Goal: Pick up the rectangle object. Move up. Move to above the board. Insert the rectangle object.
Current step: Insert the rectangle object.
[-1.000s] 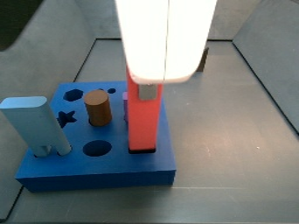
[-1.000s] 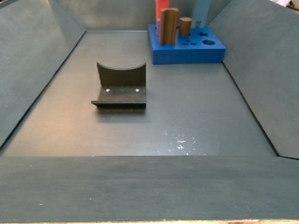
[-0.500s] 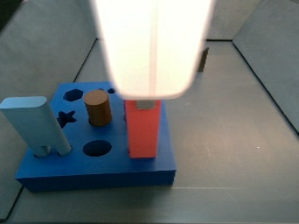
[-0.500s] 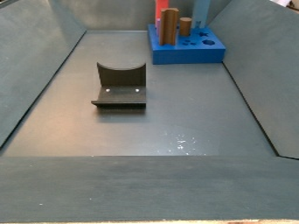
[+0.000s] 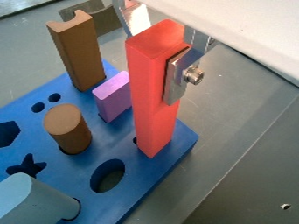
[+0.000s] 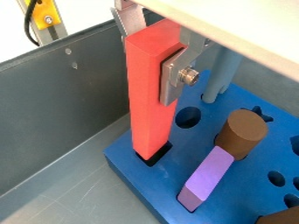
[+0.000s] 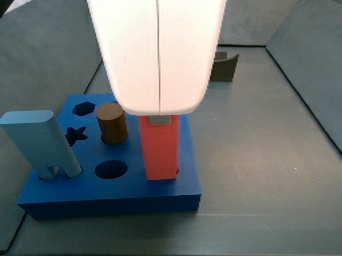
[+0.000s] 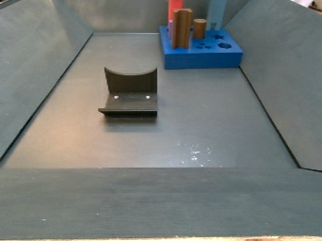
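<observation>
Claw (image 5: 156, 54) over board (image 5: 176, 156), silver plates clamped on upper part of rectangle object (image 5: 155, 96). Rectangle object upright, lower end just over slot near board edge, seen in both wrist views (image 6: 152, 92). Purple block (image 5: 112, 94), brown cylinder (image 5: 66, 129), tall brown block (image 5: 77, 52) stand in board nearby. Side view: fixture (image 8: 130, 92) on worktop (image 8: 164, 141), well apart from board (image 8: 201, 58).
</observation>
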Available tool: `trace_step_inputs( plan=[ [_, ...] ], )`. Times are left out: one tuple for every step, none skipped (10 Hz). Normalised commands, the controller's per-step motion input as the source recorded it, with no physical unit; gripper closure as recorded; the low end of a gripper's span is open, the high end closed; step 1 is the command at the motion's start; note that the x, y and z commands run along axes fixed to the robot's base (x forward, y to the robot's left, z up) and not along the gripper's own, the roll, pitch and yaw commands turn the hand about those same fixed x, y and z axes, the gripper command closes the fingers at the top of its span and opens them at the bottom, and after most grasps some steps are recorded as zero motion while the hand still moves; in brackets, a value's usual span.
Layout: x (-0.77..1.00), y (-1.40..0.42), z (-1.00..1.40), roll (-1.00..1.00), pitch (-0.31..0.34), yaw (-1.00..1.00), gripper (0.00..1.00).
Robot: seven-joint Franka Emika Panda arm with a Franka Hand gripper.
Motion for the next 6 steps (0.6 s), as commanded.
trace_step_inputs(
  plan=[
    [0.03,0.04,-0.39,0.23,0.033,0.03,1.00],
    [0.01,0.07,-0.37,0.24,0.027,0.10,1.00],
    [0.01,0.08,-0.39,0.26,0.021,0.16,1.00],
    [0.00,0.02,-0.41,0.28,0.017,0.17,1.00],
    [0.00,0.00,-0.48,0.26,0.000,0.15,1.00],
    [0.00,0.00,-0.56,0.24,0.000,0.15,1.00]
  ],
)
